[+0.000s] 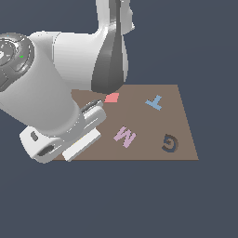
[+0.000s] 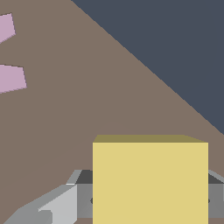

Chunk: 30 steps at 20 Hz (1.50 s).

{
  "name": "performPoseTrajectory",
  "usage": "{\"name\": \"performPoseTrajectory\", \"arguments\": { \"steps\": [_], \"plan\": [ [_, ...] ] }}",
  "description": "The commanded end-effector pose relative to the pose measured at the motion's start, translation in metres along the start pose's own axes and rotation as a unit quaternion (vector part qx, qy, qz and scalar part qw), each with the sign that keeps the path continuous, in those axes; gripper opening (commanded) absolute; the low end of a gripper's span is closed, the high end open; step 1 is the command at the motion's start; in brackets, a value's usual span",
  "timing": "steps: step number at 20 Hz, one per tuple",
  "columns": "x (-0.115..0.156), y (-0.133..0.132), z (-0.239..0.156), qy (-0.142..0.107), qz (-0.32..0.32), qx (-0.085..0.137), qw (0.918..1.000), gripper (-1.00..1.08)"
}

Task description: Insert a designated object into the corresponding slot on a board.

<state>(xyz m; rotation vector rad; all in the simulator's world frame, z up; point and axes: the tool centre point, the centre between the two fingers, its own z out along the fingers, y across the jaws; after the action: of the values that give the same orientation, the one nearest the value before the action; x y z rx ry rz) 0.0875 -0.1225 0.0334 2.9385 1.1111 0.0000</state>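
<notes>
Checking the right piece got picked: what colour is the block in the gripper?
Yellow. The block shows best in the wrist view, sitting between the gripper fingers.

Pretty clearly a bare simulated test scene rather than any real room, since there's just a flat, uniform dark blue-grey backdrop (image 1: pixel 209 204) with no walls or furniture, a plain untextured brown board (image 1: pixel 183 121) with flat-coloured letter shapes, and a smooth, plasticky-looking rendered robot arm (image 1: pixel 42 93).
</notes>
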Motion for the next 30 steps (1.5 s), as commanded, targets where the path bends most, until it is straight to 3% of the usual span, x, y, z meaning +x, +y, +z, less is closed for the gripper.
{"name": "performPoseTrajectory", "arguments": {
  "steps": [1,12,19,25,30],
  "plan": [
    [0.000,0.000,0.000,0.000,0.000,0.000,1.0000,-1.00],
    [-0.010,0.004,0.000,0.000,0.062,0.000,0.9981,-1.00],
    [-0.027,0.008,-0.002,0.000,0.155,0.000,0.9880,-1.00],
    [-0.047,0.008,-0.003,0.000,0.265,0.000,0.9643,-1.00],
    [-0.066,0.003,-0.004,0.000,0.370,0.000,0.9291,-1.00]
  ]
}}
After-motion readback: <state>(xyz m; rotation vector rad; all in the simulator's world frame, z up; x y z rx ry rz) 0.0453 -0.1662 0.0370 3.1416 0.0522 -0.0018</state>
